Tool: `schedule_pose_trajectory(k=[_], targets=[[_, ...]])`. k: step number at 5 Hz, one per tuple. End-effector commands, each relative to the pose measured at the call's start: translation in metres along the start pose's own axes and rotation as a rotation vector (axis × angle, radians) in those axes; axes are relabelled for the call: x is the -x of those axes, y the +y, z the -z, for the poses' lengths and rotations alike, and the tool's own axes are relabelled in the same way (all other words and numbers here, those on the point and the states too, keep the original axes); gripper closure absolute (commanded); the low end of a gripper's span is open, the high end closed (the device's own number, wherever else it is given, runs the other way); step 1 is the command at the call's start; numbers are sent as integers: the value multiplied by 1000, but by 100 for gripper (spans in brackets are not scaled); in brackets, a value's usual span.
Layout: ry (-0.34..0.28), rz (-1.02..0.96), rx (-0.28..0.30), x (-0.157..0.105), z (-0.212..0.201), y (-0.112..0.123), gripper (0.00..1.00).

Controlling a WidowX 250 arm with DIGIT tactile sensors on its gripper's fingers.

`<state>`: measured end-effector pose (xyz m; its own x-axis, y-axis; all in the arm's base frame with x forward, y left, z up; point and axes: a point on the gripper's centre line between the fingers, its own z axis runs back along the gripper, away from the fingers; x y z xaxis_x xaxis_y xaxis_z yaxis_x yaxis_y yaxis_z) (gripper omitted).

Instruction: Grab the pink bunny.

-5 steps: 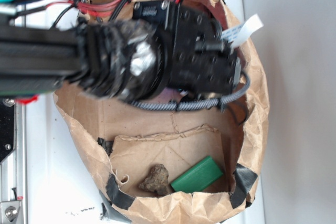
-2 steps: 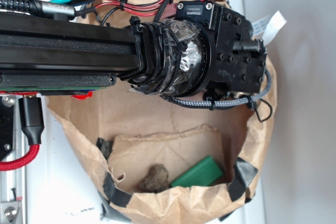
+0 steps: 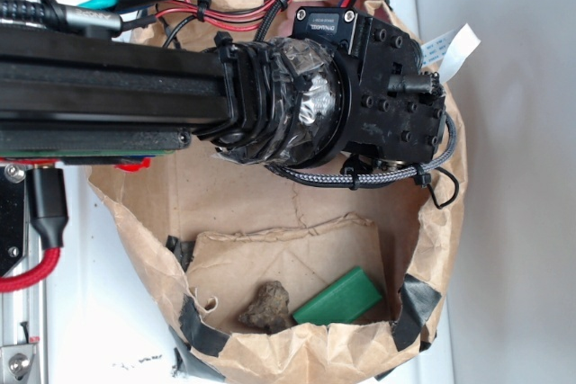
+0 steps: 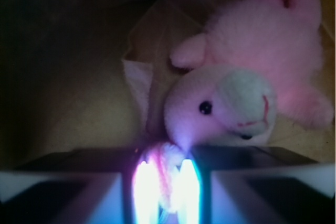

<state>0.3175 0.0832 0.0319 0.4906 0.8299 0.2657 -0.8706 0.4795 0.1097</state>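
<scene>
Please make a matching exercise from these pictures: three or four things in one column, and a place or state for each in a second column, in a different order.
Things:
1. soft pink plush bunny
2. green rectangular block
3. brown lumpy object
4. black gripper

Places or states:
A. right of the lump, on the brown paper bag floor
B. narrow gap, pink plush part between the fingers
C. lying under the wrist camera
D. left of the block

Pairs: 1-C, 2-A, 3-D, 4-B

The exterior view was bright, evenly lit and sharp. The wrist view was dim and soft, its corners dark, with blue-white glare blooming between the blurred gripper fingers [image 4: 79,192] below the soft pink plush bunny [image 4: 247,87].
</scene>
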Motion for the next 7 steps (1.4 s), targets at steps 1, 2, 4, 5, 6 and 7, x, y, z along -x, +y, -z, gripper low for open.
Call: schedule_pose_trajectory(k=[1, 2, 4, 5, 6, 7], targets=[[-37, -14, 45, -18, -22, 22, 100], [-31, -11, 54, -17, -25, 24, 100], [55, 82, 137, -1, -76, 40, 100], [90, 103, 164, 2, -98, 40, 100], [117, 104, 196, 0, -114, 41, 100], [133, 117, 217, 0, -122, 46, 100]])
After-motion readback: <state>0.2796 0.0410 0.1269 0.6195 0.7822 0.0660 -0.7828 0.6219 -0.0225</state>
